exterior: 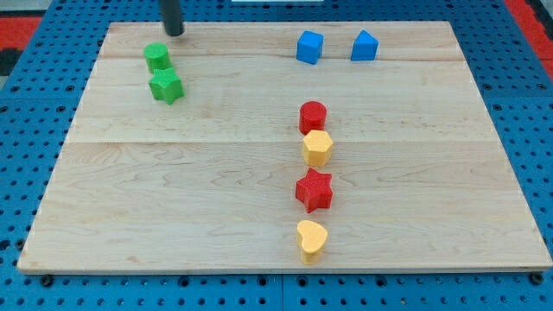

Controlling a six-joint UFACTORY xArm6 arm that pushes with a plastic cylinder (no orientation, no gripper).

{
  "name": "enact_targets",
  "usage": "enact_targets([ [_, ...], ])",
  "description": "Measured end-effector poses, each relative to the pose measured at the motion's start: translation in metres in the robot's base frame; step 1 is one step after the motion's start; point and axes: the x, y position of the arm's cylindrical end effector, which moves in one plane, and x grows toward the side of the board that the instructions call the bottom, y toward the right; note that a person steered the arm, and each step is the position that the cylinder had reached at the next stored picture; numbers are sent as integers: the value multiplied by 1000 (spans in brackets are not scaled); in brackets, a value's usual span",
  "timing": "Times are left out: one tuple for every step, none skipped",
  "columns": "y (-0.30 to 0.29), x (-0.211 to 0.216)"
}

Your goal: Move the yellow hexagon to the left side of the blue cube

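A: What sits nearest the camera?

B: The wooden board (173, 199); its front edge runs along the bottom of the frame, and it is the biggest thing here, filling most of the picture over a blue pegboard (527, 104).

A: And on it?

B: Next in size, my rod, entering at the upper left. My tip (175, 34) rests on the board near its top edge, just above and right of the green cylinder (157, 57). It is a plain rod with nothing to spread or pinch, and it touches no block.

A: The blocks?

B: A column runs down the middle right. The red star (314, 190) stands above the yellow heart (312, 240), which is the lowest block. Above the star is the yellow hexagon (317, 148), touching the red cylinder (313, 115) over it.

A: Where is the blue cube?

B: At upper right, the blue cube (309, 47), with a blue wedge-like block (365, 45) near it on its right. The hexagon lies well below the cube. A green star (166, 86) sits just under the green cylinder, at upper left.
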Motion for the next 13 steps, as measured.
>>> enact_targets([
  [-3,48],
  [11,90],
  [31,128],
  [96,133],
  [164,135],
  [224,140],
  [285,125],
  [342,180],
  [346,239],
  [291,251],
  [219,244],
  [169,204],
  [158,157],
])
